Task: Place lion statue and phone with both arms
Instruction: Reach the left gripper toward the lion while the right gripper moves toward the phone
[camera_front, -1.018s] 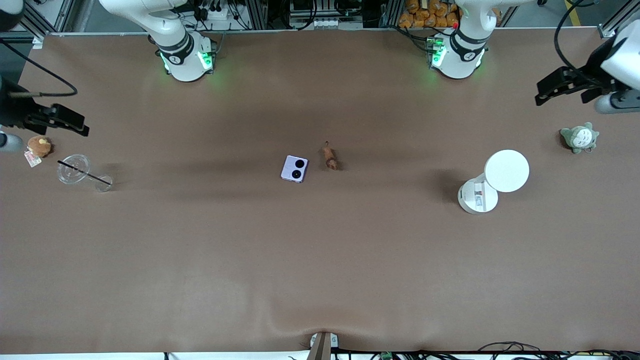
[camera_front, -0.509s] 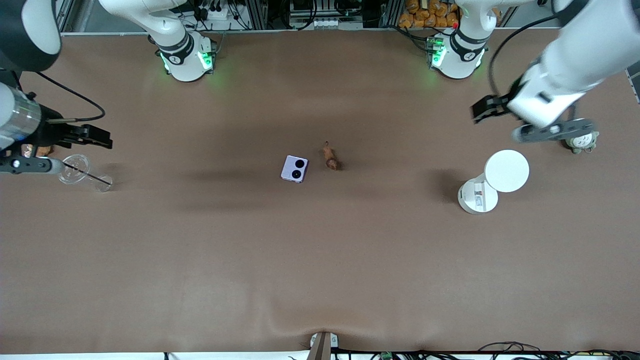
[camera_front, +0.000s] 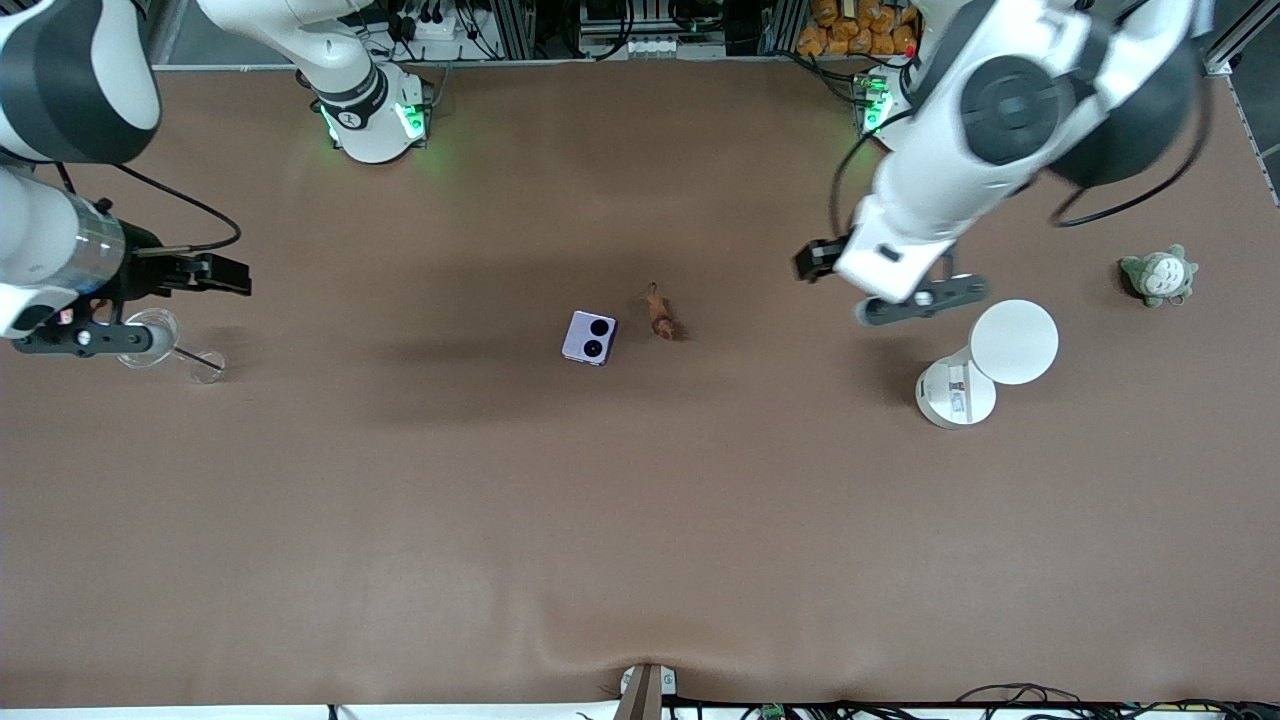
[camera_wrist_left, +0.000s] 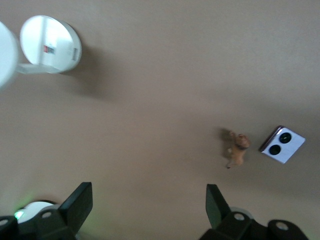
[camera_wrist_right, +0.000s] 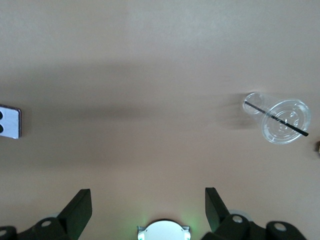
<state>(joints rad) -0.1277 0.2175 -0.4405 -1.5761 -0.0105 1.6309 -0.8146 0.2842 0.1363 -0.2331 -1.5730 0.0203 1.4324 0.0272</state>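
Note:
The lavender phone (camera_front: 589, 337) lies at the table's middle, its two black camera circles facing up. The small reddish-brown lion statue (camera_front: 660, 314) lies just beside it, toward the left arm's end. My left gripper (camera_front: 818, 261) is open and empty in the air, over bare table between the lion statue and the white device. Its wrist view shows the lion statue (camera_wrist_left: 237, 150) and phone (camera_wrist_left: 282, 144) ahead of the open gripper (camera_wrist_left: 146, 205). My right gripper (camera_front: 222, 272) is open and empty, above the table beside a clear cup; the phone's edge (camera_wrist_right: 10, 121) shows in its wrist view, where the gripper (camera_wrist_right: 146, 207) stands open.
A white round-topped device (camera_front: 985, 365) stands toward the left arm's end, with a grey-green plush (camera_front: 1158, 275) at that end's edge. A clear plastic cup with a black straw (camera_front: 150, 338) stands upright under the right arm.
Both arms have swung in from the table's ends toward the middle. The left gripper moved much farther, from near the grey-green plush to beside the white device. Phone and lion have not moved.

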